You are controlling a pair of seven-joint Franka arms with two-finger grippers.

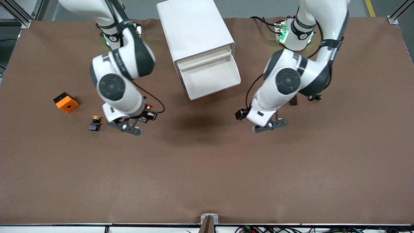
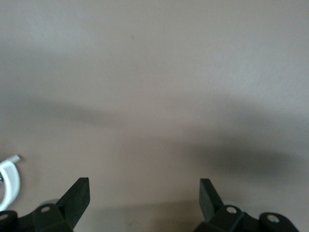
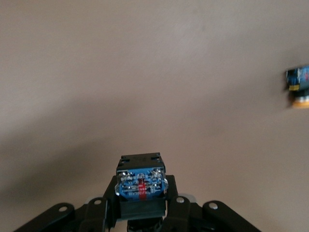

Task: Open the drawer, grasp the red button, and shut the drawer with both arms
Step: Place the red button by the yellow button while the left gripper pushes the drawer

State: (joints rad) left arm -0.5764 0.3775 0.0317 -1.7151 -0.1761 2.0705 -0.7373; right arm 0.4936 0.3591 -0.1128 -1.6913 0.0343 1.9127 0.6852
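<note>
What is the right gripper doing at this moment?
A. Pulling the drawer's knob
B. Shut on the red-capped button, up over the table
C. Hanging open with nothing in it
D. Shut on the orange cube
B: the right gripper is shut on the button, whose red cap peeks out beside the wrist, over bare table near the yellow-capped button and apart from the open drawer.

Yellow-capped button beside cube, nearer front camera; both toward right arm's end.
</note>
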